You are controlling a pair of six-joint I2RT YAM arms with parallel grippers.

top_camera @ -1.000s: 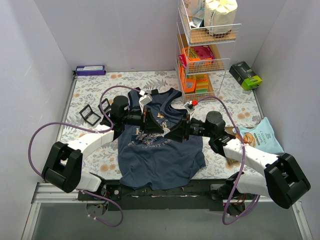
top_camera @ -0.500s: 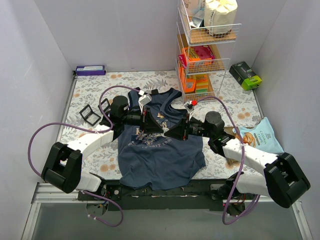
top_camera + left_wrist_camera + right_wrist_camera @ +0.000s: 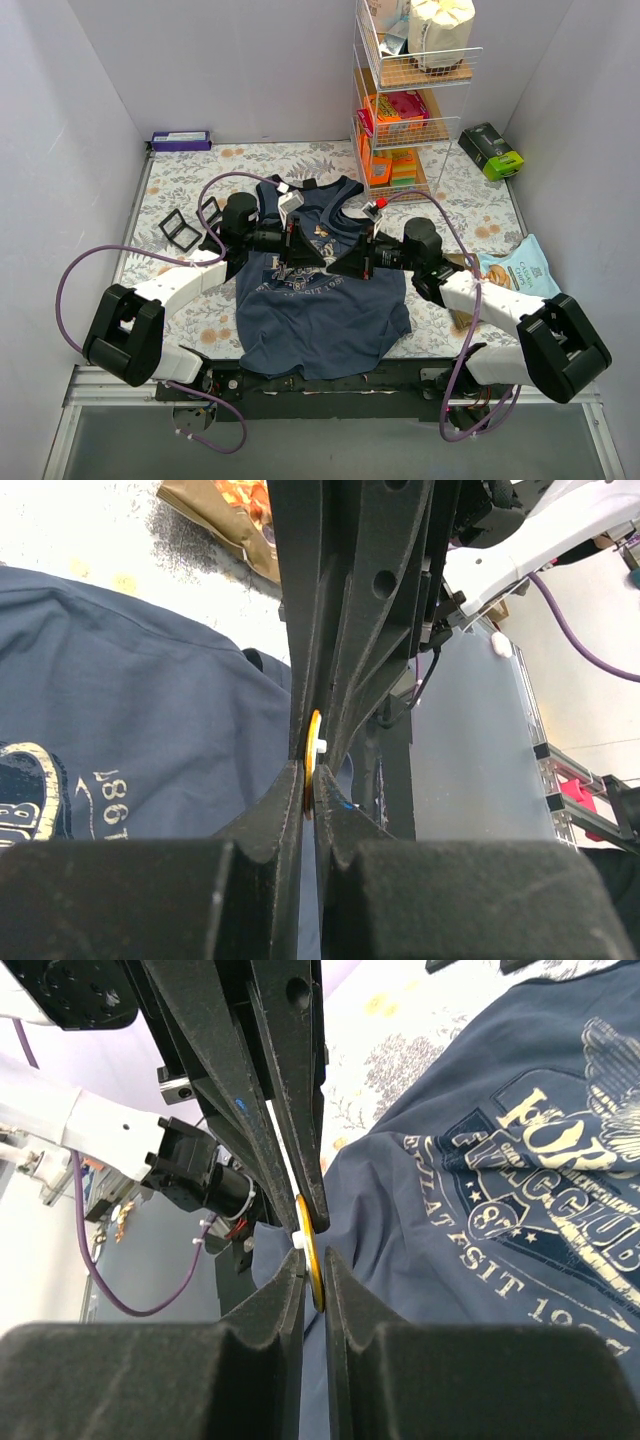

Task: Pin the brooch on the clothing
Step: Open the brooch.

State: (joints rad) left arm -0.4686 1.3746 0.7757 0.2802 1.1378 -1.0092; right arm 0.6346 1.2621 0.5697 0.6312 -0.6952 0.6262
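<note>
The navy tank top [image 3: 320, 320] with a pale chest print lies flat on the floral table; it also shows in the left wrist view [image 3: 140, 710] and the right wrist view [image 3: 480, 1260]. Both grippers meet tip to tip a little above its chest. The brooch is a thin gold disc with a white nub, seen edge-on in the left wrist view [image 3: 312, 762] and the right wrist view [image 3: 314, 1265]. My left gripper [image 3: 318, 257] [image 3: 310, 780] is shut on it. My right gripper [image 3: 336, 265] [image 3: 314, 1272] pinches the same disc from the opposite side.
A wire shelf rack [image 3: 405, 100] with boxes stands at the back right. A green box [image 3: 492, 150] and a chip bag [image 3: 525, 272] lie to the right. Black square frames [image 3: 182, 230] lie to the left, and a purple box [image 3: 181, 140] is at the back wall.
My right gripper has moved slightly left, closing up against the left gripper's tips. The left arm has stayed in place.
</note>
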